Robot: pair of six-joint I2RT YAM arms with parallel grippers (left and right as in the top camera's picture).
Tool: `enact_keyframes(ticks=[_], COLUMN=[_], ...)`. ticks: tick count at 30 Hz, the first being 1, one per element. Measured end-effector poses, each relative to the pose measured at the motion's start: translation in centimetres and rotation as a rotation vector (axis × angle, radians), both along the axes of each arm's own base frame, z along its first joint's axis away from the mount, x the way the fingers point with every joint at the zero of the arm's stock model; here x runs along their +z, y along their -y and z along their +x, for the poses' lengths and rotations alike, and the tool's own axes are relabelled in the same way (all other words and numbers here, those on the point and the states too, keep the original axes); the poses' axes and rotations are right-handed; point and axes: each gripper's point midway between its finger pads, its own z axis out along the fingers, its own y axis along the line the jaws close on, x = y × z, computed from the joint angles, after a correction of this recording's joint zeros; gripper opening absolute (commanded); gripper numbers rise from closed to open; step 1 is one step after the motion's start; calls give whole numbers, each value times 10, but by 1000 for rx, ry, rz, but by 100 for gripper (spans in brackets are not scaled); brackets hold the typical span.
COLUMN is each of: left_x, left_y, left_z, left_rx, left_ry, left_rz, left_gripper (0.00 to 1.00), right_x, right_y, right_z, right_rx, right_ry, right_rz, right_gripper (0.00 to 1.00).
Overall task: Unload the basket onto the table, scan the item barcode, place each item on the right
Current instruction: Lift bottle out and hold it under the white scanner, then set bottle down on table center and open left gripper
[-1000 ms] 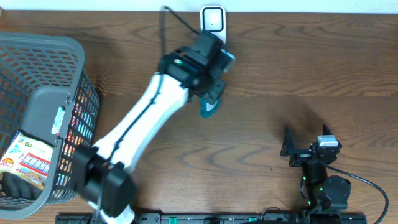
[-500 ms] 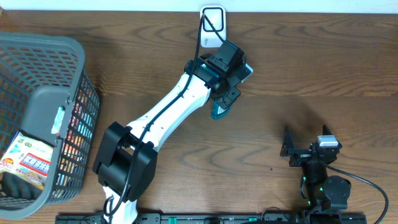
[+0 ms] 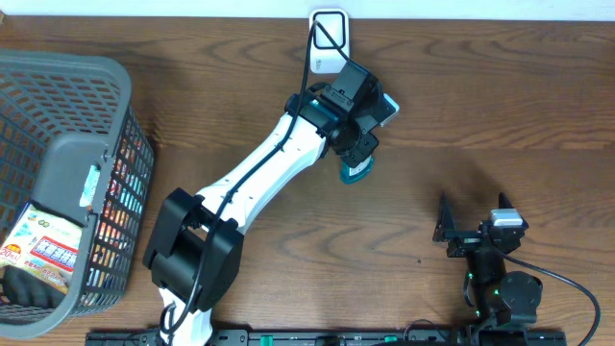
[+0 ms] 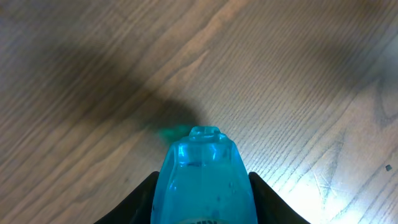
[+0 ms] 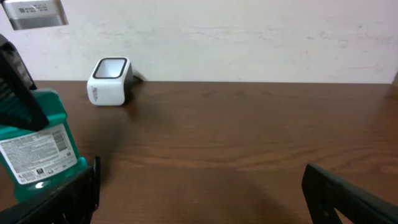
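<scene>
Right gripper (image 3: 445,231) rests nearest, fingers wide apart, empty. Farther in, left gripper (image 3: 357,154) clamps the bottle (image 4: 205,174) aloft, short of the scanner (image 3: 329,34) at the far edge. Setting-down step underway; next, the left gripper probably needs to let go of the bottle.

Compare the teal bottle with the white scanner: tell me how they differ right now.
The bottle is see-through teal with a printed label; the scanner is white. The bottle is gripped by the left gripper; the scanner sits free on the table, at its far edge. Both are small items, near each other.
</scene>
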Motion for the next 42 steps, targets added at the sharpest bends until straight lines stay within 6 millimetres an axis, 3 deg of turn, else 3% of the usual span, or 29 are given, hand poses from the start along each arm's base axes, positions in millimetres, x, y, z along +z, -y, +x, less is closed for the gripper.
enact_keyframes(ticks=[7,9,10,13,19,23,25,27,30,32,35,37,39,42], left_x=[-21,-21,-20,-18,-11,22,57,115,189,237,290,311,319,301], left_y=[-6,-6,-5,-2,0,-3,-8,-21,-54,-92,-171,-240,-306,-393], left_z=[-11,-11,-10,-7,-5,-9,-11,-16,-22,-23,-17,-13,-16,-34], left_rx=[-21,-27,-28,-36,-46,-47,-38,-13,74,200,486,745,1008,1405], left_ry=[-37,-31,-28,-11,12,61,131,258,453,586,740,801,823,747], left_rz=[27,25,24,11,-6,-38,-70,-121,-156,-165,-152,-131,-115,-110], left_gripper=[43,55,73,98,99,100,100,100,100,100,100,100,100,100], right_x=[0,0,0,0,0,0,0,0,0,0,0,0,0,0], right_y=[0,0,0,0,0,0,0,0,0,0,0,0,0,0], right_z=[0,0,0,0,0,0,0,0,0,0,0,0,0,0], right_rx=[0,0,0,0,0,0,0,0,0,0,0,0,0,0], right_ry=[0,0,0,0,0,0,0,0,0,0,0,0,0,0], right_rz=[0,0,0,0,0,0,0,0,0,0,0,0,0,0], right_gripper=[99,99,99,99,99,99,99,99,99,99,99,99,99,99])
